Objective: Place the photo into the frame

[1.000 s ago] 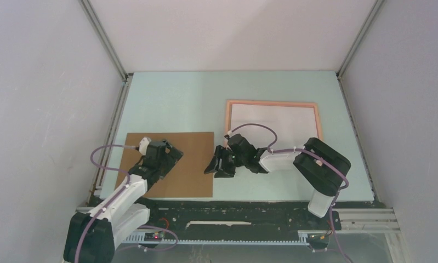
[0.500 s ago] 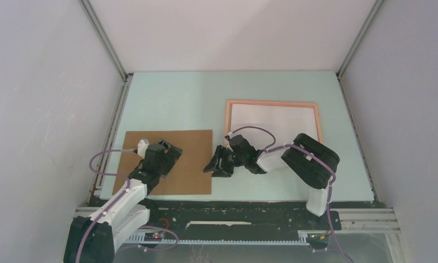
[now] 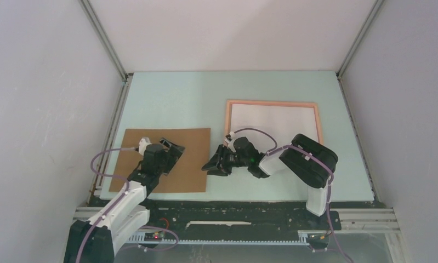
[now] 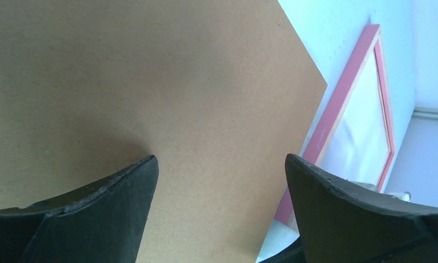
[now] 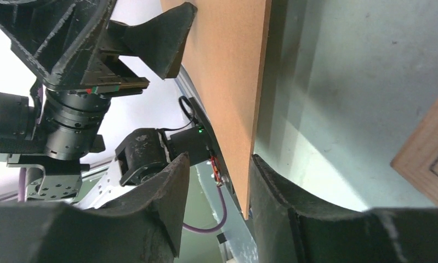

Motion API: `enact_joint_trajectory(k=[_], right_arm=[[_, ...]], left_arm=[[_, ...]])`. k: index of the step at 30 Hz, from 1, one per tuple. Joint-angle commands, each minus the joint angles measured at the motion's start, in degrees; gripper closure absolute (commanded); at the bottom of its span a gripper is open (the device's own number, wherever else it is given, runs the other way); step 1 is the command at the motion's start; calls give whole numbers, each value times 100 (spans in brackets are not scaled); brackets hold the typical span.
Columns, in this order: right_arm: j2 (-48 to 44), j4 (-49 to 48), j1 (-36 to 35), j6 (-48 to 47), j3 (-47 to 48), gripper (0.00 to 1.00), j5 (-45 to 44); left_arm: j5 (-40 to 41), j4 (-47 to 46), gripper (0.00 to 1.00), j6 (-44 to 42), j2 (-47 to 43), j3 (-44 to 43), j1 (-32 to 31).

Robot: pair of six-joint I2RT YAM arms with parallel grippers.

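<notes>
The left arm [image 3: 123, 194] reaches from its base toward 1 o'clock; the left gripper [image 3: 170, 149] hangs over the cardboard sheet [image 3: 194, 145] at the table's [image 3: 172, 104] 8 o'clock, jaws spread wide and holding nothing. The right arm [image 3: 309, 164] is folded at the elbow, forearm pointing to 9 o'clock; the right gripper [image 3: 211, 166] straddles the sheet's 3 o'clock edge near its near corner, jaws partly apart with a gap on one side, not pinching it. The frame [image 3: 271, 102] lies flat at 3 o'clock, the photo [image 3: 274, 121] inside it, white side up. Since a second ago the sheet has slid toward 10 o'clock and turned slightly; the right elbow has moved toward 9 o'clock; the right jaws have narrowed.
</notes>
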State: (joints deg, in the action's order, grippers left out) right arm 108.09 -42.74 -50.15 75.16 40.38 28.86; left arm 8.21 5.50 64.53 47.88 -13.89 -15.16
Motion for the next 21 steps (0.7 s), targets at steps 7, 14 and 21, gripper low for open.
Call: enact_joint_trajectory(k=[7, 14, 21], right_arm=[[-85, -2299, 464, 740, 0, 56, 456], [-738, -2050, 1106, 655, -617, 57, 892], [-1247, -923, 1684, -7, -961, 56, 1503]], left_arm=[[-1602, 2, 2, -575, 623, -234, -146], [-1733, -829, 2, 50, 1874, -810, -1036], [-1499, -1082, 2, 342, 2669, -1362, -1711]])
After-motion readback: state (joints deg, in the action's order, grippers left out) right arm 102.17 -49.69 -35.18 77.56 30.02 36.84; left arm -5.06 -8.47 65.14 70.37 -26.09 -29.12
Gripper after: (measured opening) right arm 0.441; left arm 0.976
